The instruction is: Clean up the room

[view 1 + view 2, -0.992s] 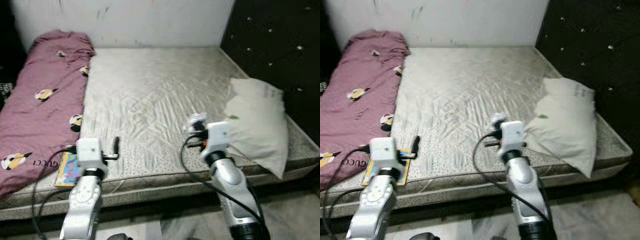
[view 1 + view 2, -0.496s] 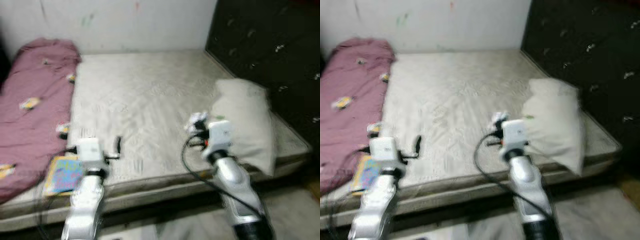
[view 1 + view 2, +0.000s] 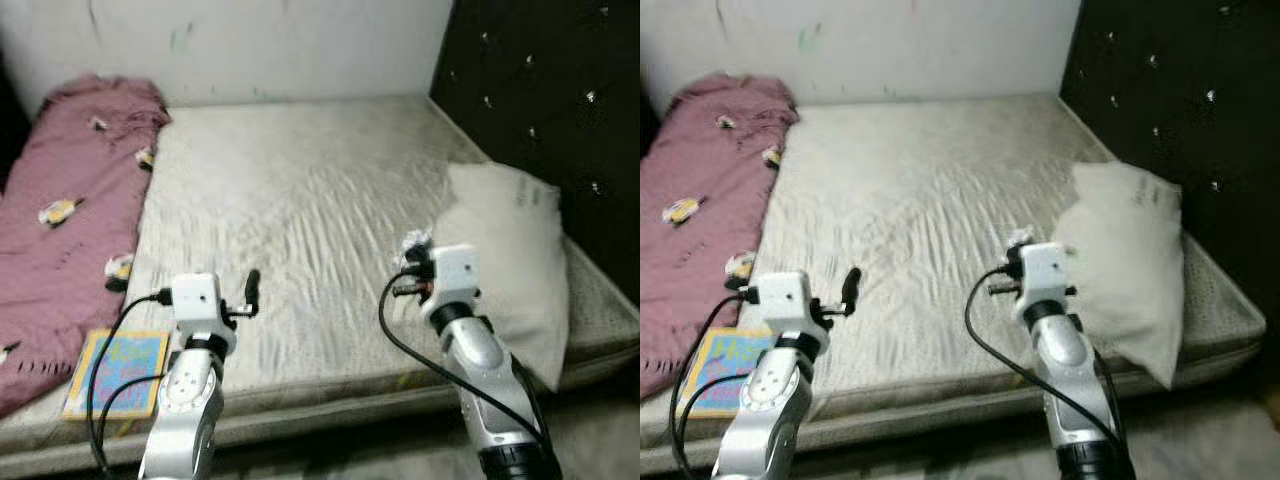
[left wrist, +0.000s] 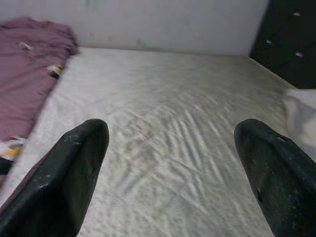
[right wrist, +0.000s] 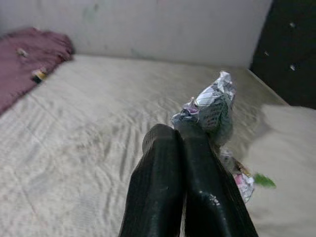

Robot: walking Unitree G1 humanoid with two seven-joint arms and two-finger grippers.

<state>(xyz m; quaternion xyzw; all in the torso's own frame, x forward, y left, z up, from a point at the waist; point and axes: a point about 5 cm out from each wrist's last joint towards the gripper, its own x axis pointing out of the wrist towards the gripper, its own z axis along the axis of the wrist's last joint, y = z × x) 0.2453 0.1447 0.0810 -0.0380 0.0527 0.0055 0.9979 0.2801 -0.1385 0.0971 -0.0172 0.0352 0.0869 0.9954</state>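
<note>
A crumpled silver wrapper (image 5: 213,106) with printed patches of pink and grey is pinched at the tip of the right pincer (image 5: 183,136), held above the bed (image 3: 300,190) near the pillow (image 3: 510,260). A colourful book (image 3: 115,372) lies flat at the bed's front edge, beside the maroon blanket (image 3: 60,200).

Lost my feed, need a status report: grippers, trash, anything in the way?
Right gripper shut on wrapper, above the mattress. Left gripper open, holding nothing. Book and blanket on the bed's left, pillow on its right.
</note>
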